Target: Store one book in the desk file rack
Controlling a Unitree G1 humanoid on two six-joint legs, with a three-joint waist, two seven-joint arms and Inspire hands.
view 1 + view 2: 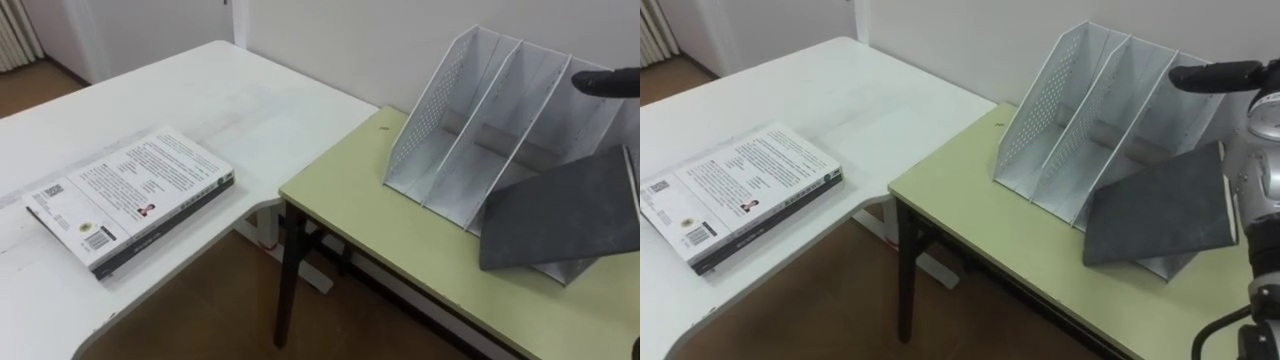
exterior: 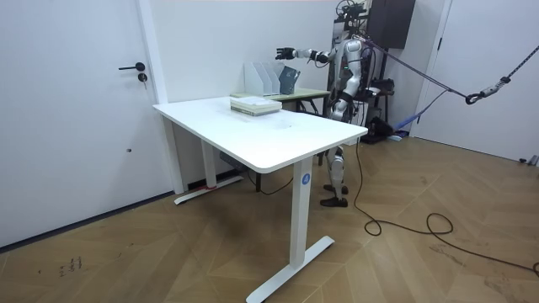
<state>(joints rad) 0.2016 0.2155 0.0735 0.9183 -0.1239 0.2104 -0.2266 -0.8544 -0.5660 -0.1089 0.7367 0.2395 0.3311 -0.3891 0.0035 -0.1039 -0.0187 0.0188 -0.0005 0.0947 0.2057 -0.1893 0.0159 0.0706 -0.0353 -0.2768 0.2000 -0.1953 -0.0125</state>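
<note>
While book (image 1: 1155,210) leans in rack (image 1: 1045,115) on green desk (image 1: 970,205), right hand (image 1: 1262,112) fingers (image 1: 1215,75) straight.

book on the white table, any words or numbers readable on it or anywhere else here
On the white book lying on the white table: lines of print and barcodes, too small to read.
On the grey book leaning in the file rack: no text shows.
On the round blue sticker on the table leg: too small to read.

Two books were counted: a white book (image 1: 130,195) and a grey book (image 1: 565,215). One file rack (image 1: 470,110). Two tables: white table (image 1: 250,110), green table (image 1: 370,230).
</note>
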